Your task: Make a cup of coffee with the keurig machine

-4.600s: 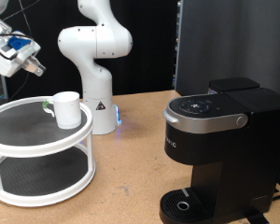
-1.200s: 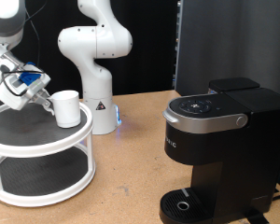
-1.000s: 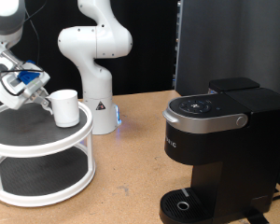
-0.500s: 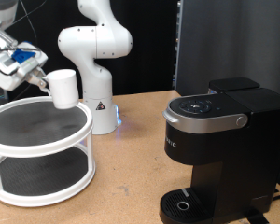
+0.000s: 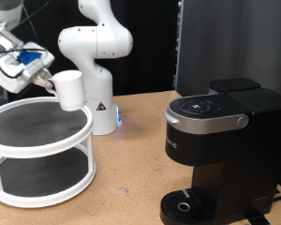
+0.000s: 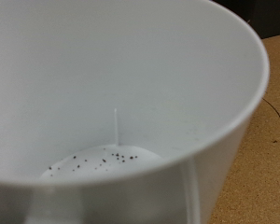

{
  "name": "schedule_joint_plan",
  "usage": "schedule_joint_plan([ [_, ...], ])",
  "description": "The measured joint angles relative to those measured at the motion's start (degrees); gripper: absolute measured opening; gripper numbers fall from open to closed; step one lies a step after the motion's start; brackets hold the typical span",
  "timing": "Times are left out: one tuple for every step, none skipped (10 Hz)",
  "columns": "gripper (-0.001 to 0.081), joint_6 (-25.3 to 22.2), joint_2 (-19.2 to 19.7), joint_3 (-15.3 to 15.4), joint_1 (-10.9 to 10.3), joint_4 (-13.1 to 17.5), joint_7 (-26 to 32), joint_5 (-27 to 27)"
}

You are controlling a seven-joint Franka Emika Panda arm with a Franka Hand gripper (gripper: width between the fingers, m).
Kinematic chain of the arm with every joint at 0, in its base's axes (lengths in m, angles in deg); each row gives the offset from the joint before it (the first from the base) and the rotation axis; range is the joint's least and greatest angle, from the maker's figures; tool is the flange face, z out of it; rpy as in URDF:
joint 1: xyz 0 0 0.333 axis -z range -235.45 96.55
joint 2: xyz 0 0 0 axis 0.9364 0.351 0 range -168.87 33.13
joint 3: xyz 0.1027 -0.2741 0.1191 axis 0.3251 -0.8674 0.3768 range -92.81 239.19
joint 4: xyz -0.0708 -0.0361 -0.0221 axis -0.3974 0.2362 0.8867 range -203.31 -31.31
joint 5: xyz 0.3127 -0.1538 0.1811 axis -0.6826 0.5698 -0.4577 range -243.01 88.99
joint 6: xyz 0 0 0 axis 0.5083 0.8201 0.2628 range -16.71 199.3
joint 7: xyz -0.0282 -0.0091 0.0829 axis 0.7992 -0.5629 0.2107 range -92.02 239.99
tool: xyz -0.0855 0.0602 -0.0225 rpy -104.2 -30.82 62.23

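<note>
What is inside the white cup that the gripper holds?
In the wrist view, the cup holds only small dark specks on its white bottom; no liquid shows. The near rim hides part of the bottom. The gripper carries it.

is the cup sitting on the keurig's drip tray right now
No, the cup hangs at the gripper above the white stand, far from the keurig machine.

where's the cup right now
In the exterior view's upper left, the white cup is held by the hand above the round two-tier stand.
</note>
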Motion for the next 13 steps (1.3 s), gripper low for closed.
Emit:
schedule_joint_plan([
  [0.0069, 2.8, -0.1, 1.5, -0.4, -1.6, -0.5, -2.5],
  [0.0069, 6.1, -0.1, 3.3, -1.1, -3.1, -1.0, -5.3],
  [0.0069, 9.2, -0.1, 5.0, -2.1, -4.4, -1.4, -8.4],
  [0.0069, 12.1, 0.0, 6.7, -3.4, -5.4, -1.7, -11.6],
  [0.0069, 15.3, 0.0, 8.3, -4.8, -6.4, -1.8, -14.7],
  [0.0069, 18.2, 0.2, 9.9, -6.4, -7.2, -1.8, -17.7],
  [0.0069, 20.9, 0.3, 11.3, -8.2, -7.8, -1.8, -20.6],
  [0.0069, 23.2, 0.6, 12.7, -10.0, -8.3, -1.8, -23.3],
  [0.0069, 25.5, 0.9, 13.9, -11.6, -8.6, -1.8, -25.9],
  [0.0069, 26.9, 1.2, 14.9, -12.8, -8.7, -1.8, -27.6],
  [0.0069, 27.9, 1.6, 15.7, -13.6, -8.7, -1.8, -28.7],
  [0.0069, 28.8, 1.9, 16.3, -13.9, -8.7, -1.8, -29.3],
  [0.0069, 28.6, 1.9, 16.2, -13.9, -8.7, -1.8, -29.2],
])
